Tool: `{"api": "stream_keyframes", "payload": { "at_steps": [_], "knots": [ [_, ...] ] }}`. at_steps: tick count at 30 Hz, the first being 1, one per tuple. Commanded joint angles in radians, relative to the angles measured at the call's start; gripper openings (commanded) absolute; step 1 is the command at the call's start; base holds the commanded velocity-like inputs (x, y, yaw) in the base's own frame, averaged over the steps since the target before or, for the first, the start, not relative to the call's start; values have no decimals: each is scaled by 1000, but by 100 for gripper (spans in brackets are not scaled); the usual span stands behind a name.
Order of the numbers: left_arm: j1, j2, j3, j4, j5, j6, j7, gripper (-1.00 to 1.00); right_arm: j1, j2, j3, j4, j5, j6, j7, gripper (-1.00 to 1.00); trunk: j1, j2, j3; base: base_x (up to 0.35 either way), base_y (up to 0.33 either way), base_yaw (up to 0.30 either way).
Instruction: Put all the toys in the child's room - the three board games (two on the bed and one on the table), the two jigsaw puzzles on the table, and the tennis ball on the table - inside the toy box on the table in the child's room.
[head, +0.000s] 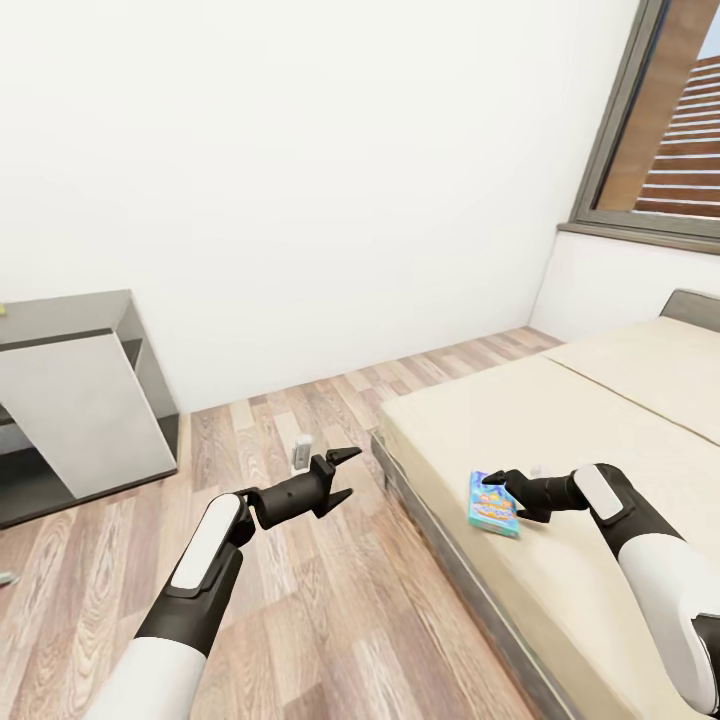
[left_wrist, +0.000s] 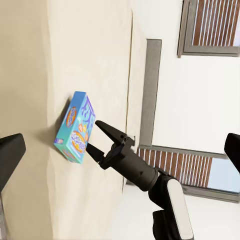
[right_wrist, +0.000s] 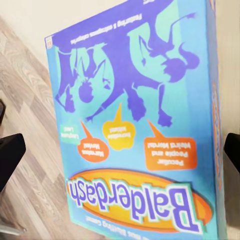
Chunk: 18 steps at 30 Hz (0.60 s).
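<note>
Currently right gripper (head: 497, 487) spread apart over blue-purple board game (head: 492, 504) near bed (head: 600, 420) edge; left gripper (head: 345, 472) apart above floor (head: 300, 600).

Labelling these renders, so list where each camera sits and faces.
Head view: on the robot's head, looking down over both arms at the bed and floor.
Left wrist view: on the left arm, facing the right gripper beside the board game.
Right wrist view: on the right arm, close above the board game's lid.
All three views share the board game.
</note>
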<state>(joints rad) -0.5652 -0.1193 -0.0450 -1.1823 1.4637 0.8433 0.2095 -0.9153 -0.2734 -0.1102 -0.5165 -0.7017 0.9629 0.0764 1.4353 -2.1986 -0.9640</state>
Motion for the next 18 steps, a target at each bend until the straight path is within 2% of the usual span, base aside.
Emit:
{"api": "stream_keyframes", "payload": {
  "at_steps": [1, 18],
  "knots": [
    [-1, 0, 0, -1, 10, 2, 10, 100, 0, 0, -5, -1, 10, 5, 8, 100, 0, 0, -1, 0, 0, 76],
    [-1, 0, 0, -1, 10, 2, 10, 100, 0, 0, -5, 0, 10, 5, 8, 100, 0, 0, -1, 0, 0, 21]
  ]
}}
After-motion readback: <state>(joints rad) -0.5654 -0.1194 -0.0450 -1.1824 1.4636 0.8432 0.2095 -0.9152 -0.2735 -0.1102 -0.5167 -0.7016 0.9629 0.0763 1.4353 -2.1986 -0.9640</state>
